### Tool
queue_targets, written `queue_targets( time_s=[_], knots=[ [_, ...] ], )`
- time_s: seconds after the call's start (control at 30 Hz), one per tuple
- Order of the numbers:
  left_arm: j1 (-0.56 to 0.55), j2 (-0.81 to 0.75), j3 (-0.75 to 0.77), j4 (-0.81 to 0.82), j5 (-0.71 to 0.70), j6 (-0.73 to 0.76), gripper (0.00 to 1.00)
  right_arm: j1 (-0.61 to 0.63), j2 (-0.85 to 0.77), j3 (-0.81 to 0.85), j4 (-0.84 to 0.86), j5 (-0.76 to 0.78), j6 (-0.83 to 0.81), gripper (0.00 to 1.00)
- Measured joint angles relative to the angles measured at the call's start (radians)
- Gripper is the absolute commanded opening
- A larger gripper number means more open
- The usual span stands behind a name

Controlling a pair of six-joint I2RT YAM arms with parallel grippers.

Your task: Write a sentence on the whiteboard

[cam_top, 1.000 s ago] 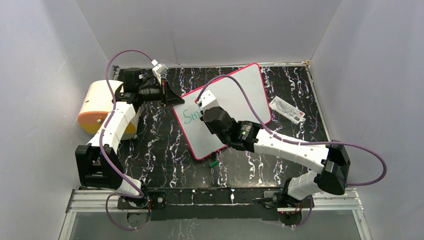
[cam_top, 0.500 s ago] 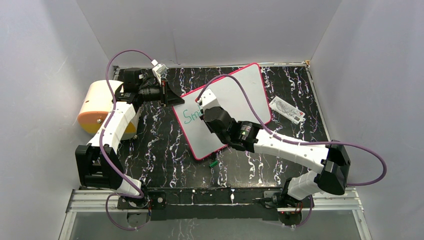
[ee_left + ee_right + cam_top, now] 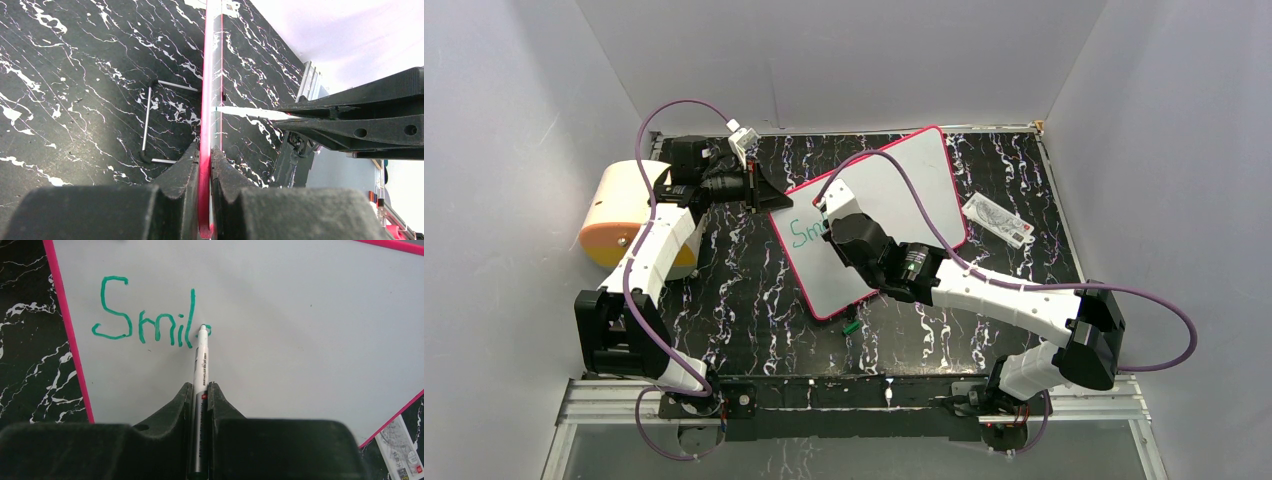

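Where blank, whiteboard [image 3: 300, 315] right of marker [image 3: 201, 360].

Your right gripper [image 3: 830, 214] hangs over the board [image 3: 904, 185] by green letters [image 3: 804, 233]; your left gripper [image 3: 762, 192] meets its left edge.

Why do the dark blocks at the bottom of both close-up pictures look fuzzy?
Right wrist view: the right gripper sits close to the lens and blurs, while the sentence is sharp. Left wrist view: the left gripper is equally soft, the far wall washed out. Top view: even light, faint shadows.

"Smil" [image 3: 155, 332], perhaps "Smile", on whiteboard [image 3: 300, 305]
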Motion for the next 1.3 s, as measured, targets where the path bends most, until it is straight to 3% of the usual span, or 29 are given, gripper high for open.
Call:
queue_targets(
  time_s=[1.3],
  knots=[
    [0.000,0.000,0.000,0.000,-0.004,0.000,0.00,0.001,0.000,0.000,-0.058,-0.041,0.002,0.00]
  ],
)
